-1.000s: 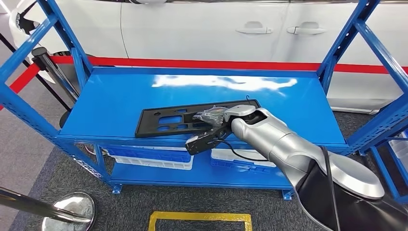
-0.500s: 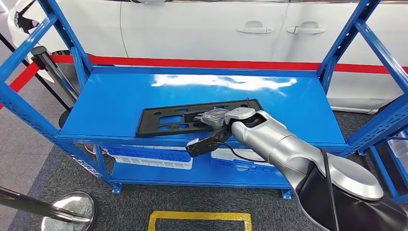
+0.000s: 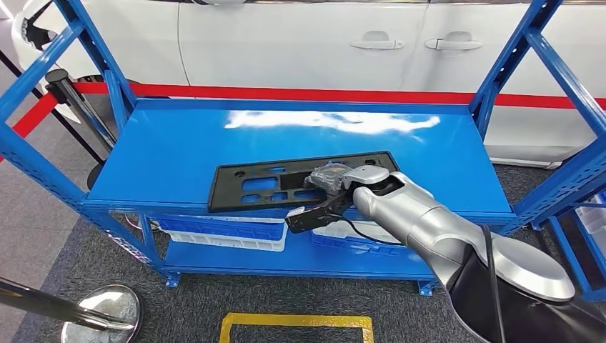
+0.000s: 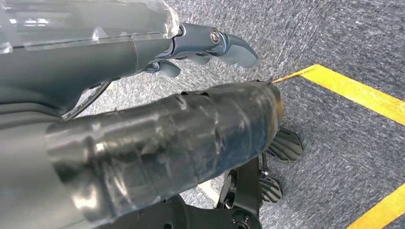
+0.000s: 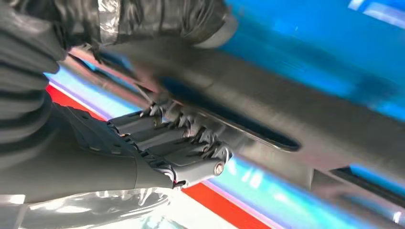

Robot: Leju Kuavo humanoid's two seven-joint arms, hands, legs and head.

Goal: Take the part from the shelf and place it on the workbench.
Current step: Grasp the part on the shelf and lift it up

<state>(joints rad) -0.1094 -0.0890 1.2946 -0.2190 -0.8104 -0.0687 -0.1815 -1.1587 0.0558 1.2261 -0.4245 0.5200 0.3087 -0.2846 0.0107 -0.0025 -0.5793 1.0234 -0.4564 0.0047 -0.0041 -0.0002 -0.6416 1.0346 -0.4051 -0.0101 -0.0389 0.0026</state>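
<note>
A flat black plastic part with several cut-outs lies on the blue shelf's top board, near the front edge. My right hand grips the part at its near right side, with the dark wrist camera mount jutting out over the shelf edge. In the right wrist view the fingers curl under the black part and the taped thumb lies over it. My left hand hangs over the grey carpet and holds nothing, its fingers loosely apart.
Blue uprights frame the shelf on both sides. White and blue bins sit on the lower board. A white car stands behind. A chrome stanchion base and yellow floor tape lie in front.
The black part has slid a little to the right along the shelf board, with my right hand moving along on it.
</note>
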